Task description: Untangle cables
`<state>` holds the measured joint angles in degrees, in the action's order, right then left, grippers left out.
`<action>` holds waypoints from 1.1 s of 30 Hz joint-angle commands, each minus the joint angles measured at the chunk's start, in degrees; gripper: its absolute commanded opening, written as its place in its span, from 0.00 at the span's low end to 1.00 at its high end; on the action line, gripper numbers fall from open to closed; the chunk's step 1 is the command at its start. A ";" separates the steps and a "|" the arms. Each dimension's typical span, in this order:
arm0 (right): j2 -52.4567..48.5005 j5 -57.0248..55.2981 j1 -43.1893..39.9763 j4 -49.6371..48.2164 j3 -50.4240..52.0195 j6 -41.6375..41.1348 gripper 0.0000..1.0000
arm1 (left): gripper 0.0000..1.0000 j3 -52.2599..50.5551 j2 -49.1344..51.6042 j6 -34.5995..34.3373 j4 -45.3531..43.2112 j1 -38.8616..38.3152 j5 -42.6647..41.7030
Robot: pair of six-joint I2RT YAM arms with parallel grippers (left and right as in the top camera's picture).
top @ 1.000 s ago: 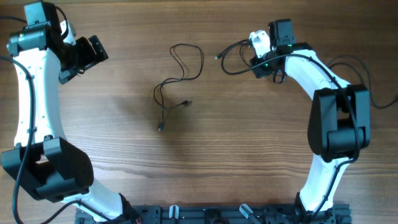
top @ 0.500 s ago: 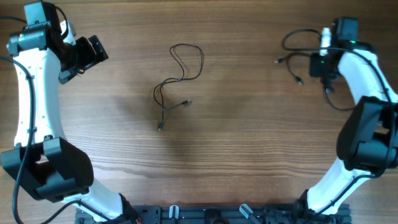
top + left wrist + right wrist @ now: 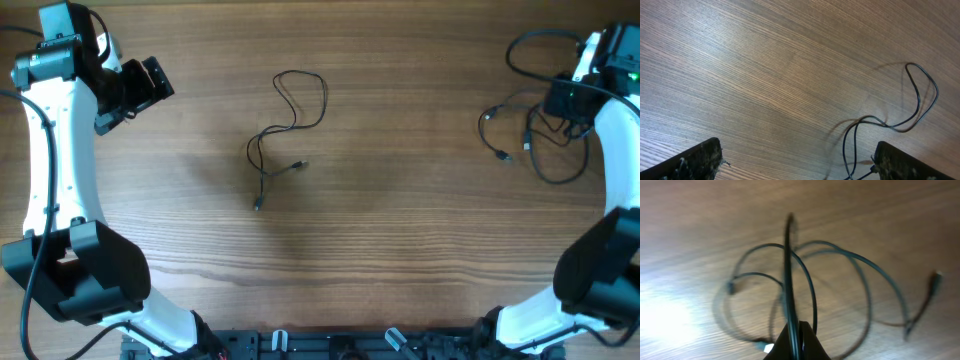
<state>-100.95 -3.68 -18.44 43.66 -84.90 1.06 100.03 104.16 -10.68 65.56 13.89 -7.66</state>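
One thin black cable (image 3: 288, 125) lies loosely looped on the middle of the table, its plug end (image 3: 258, 204) toward the front. In the left wrist view the same cable (image 3: 918, 98) curls at the right, close to the right finger (image 3: 902, 164). My left gripper (image 3: 150, 85) hovers at the far left, open, with nothing between its fingers (image 3: 697, 161). My right gripper (image 3: 561, 100) is at the table's far right edge, shut on a second cable (image 3: 545, 150). In the right wrist view that cable's strand (image 3: 788, 270) rises from the shut gripper (image 3: 797, 342) and its loops hang over the wood.
The wooden table (image 3: 400, 230) stretches bare between the two cables. Thicker arm wiring (image 3: 520, 45) loops near the right arm at the back right. Both arm bases stand at the front edge (image 3: 330, 345).
My right arm has swung from right of the table's middle to the far right edge, carrying its cable along. The left arm and the middle cable have not moved.
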 commanded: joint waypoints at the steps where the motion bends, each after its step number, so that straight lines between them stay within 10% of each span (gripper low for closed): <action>1: 1.68 8.48 0.50 -0.09 -0.07 -4.26 0.04 | 1.00 0.37 0.00 -0.50 0.00 0.22 -0.85; 10: -2.08 1.70 6.49 -3.87 4.61 -4.44 0.08 | 1.00 0.37 0.00 -0.50 0.00 0.22 -0.85; 14: -2.84 10.12 8.31 -6.25 4.63 -4.02 0.75 | 1.00 0.37 0.00 -0.50 0.00 0.22 -0.85; 23: -2.84 42.95 8.31 -7.91 4.63 -1.03 0.94 | 1.00 0.37 0.00 -0.50 0.00 0.22 -0.85; 25: -2.84 44.54 8.31 -8.28 4.63 -1.14 0.82 | 1.00 0.37 0.00 -0.50 0.00 0.22 -0.85; 29: -4.04 49.29 8.31 -7.45 4.63 -1.25 0.04 | 1.00 0.37 0.00 -0.50 0.00 0.22 -0.85; 33: -9.20 49.22 8.09 -6.82 4.76 -1.22 0.04 | 1.00 0.37 0.00 -0.50 0.00 0.22 -0.85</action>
<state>-105.27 42.76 -10.17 36.91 -80.71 -0.80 100.03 104.16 -10.68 65.54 13.89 -7.66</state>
